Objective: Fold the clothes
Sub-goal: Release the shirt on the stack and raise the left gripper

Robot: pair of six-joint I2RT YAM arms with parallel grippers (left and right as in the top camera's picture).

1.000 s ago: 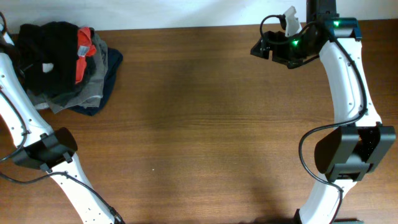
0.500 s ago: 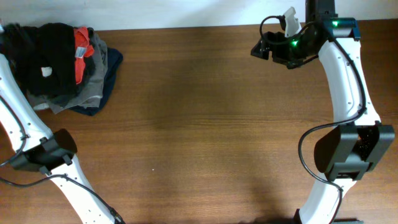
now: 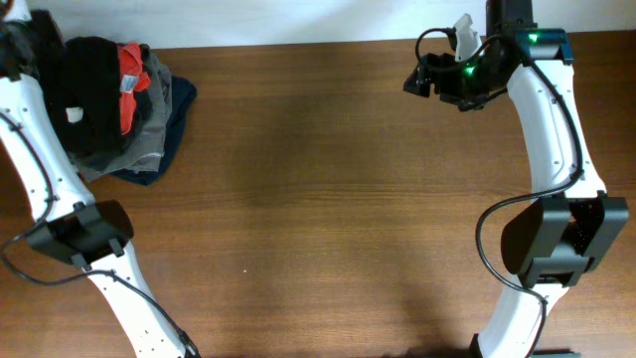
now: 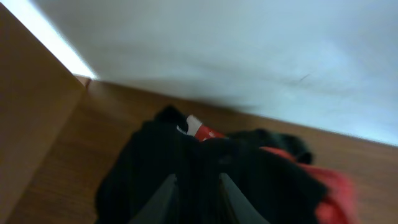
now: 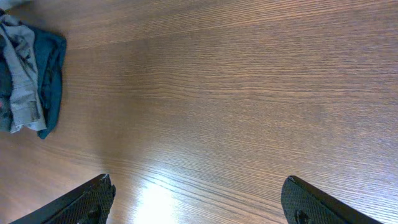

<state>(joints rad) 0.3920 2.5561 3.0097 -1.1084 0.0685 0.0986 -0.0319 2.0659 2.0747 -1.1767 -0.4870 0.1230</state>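
Note:
The clothes, a black shirt (image 3: 84, 89) with a small white mark, lie crumpled on top of a pile at the table's back left corner. My left gripper (image 3: 24, 30) is above the shirt's far left edge. In the left wrist view the black shirt (image 4: 155, 162) fills the lower frame, and the left gripper (image 4: 198, 186) has its jaws drawn close with nothing between them. My right gripper (image 3: 422, 80) hovers over the back right of the table. It is wide open (image 5: 198, 182) above bare wood, far from the shirt.
Under the black shirt lie a red garment (image 3: 127, 85), a grey one (image 3: 149, 139) and a navy one (image 3: 177, 114). The grey (image 5: 18, 93) and navy (image 5: 55, 68) edges show in the right wrist view. A white wall (image 4: 249, 50) runs behind the table.
My left arm swung toward the back left corner and its jaws narrowed above the black cloth. The right arm has not moved.

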